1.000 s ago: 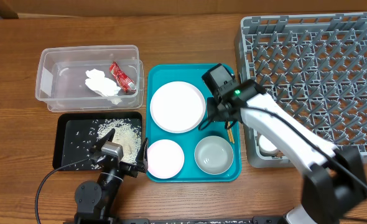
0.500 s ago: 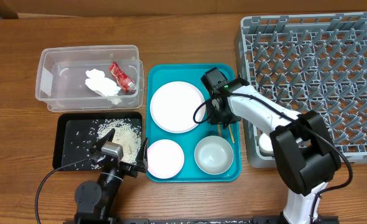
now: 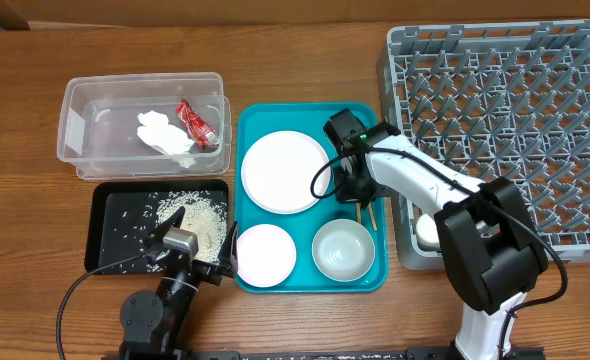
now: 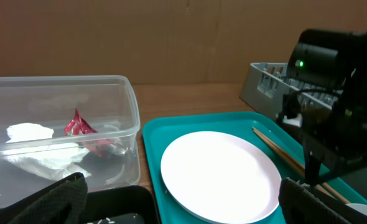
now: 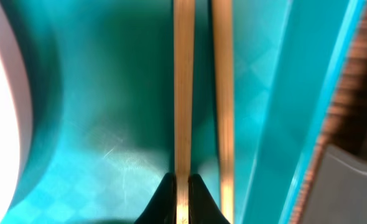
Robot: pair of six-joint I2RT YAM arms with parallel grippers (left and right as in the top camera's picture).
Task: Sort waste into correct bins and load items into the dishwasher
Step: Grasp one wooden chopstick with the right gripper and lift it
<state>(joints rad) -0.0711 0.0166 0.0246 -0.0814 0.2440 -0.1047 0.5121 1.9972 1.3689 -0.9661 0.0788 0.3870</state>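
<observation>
My right gripper (image 5: 182,186) is down on the teal serving tray (image 3: 250,120), shut on one wooden chopstick (image 5: 183,93). The second chopstick (image 5: 222,93) lies free just to its right. From overhead the right gripper (image 3: 353,190) sits between the large white plate (image 3: 286,171) and the chopsticks' tips (image 3: 371,215). A small plate (image 3: 266,252) and a bowl (image 3: 344,248) fill the tray's near half. My left gripper (image 4: 183,205) stands open and holds nothing, over the black tray (image 3: 110,225) of rice (image 3: 200,215).
The clear tub (image 3: 85,110) at the back left holds the napkin (image 3: 165,132) and red wrapper (image 3: 197,122). The grey dish rack (image 3: 505,120) fills the right side, its near-left corner close to my right arm. A white piece (image 3: 430,232) shows there.
The right gripper's jaws have closed onto one chopstick. The right arm swung in lower over the tray's right edge. The left arm has not moved.
</observation>
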